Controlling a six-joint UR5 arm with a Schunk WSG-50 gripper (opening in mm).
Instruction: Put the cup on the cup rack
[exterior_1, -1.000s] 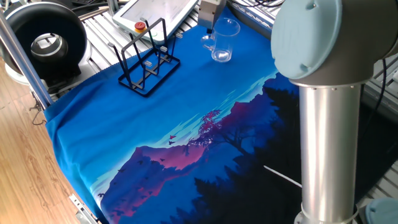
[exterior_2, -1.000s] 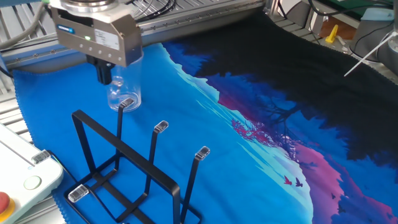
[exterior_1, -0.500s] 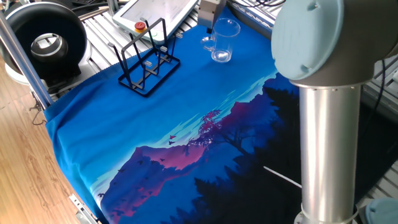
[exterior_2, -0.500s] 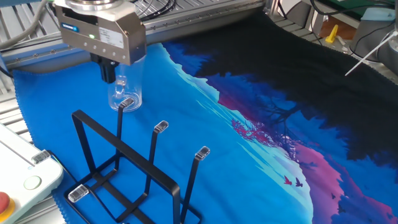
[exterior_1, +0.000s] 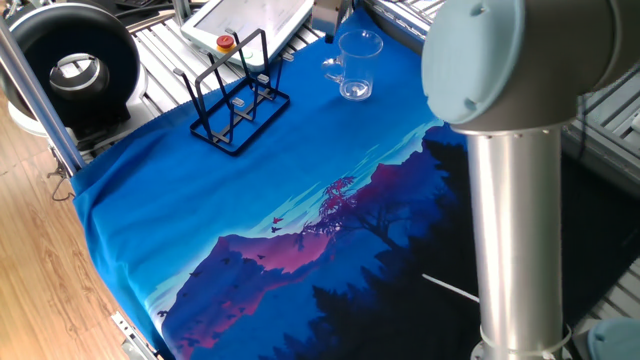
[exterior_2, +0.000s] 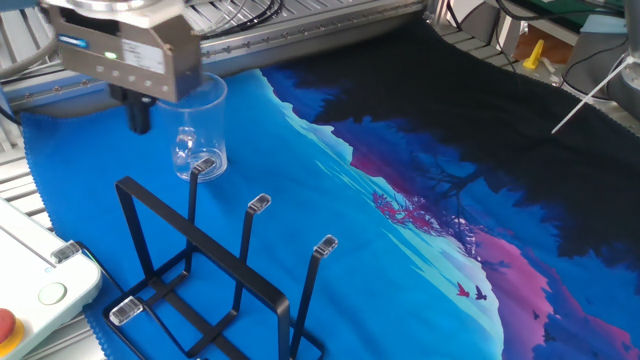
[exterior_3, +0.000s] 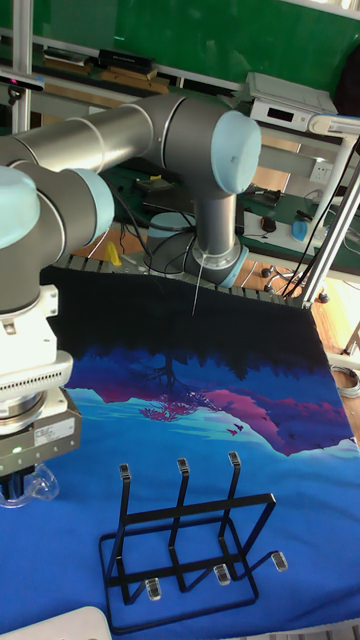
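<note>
**While the cup waits, the gripper slips off to the side**

Although it should be going to the rack, the small clear see-through cup (exterior_2: 200, 135) stands upright on the blue picture cloth (exterior_2: 330, 230) that covers the table. It has not moved from a second ago. It is not on the rack yet.

What moved is the robot's grey box-shaped gripper (exterior_2: 140, 118). A second ago its dark finger hung right at the cup, close to the rim. Now the gripper has slid sideways, away from the cup and out toward the edge of the cloth. One dark finger (exterior_2: 140, 112) hangs just beside the cup, outside the glass. The jaws are almost together. They hold nothing that I can see.

I think this means the grab did not happen. The cup is free, and the robot will likely have to come back and line up again.

The cup looks round and smooth, with a thick bottom that shines. It is so clear that the blue cloth shows right through it. Glass like that may be slippery, so the jaws will need a firm, even squeeze.

Just in front of the cup stands the black thin-wire rack (exterior_2: 200, 270), with three tall posts. One post top sits right before the cup in this view. Nothing hangs on the rack.
</note>
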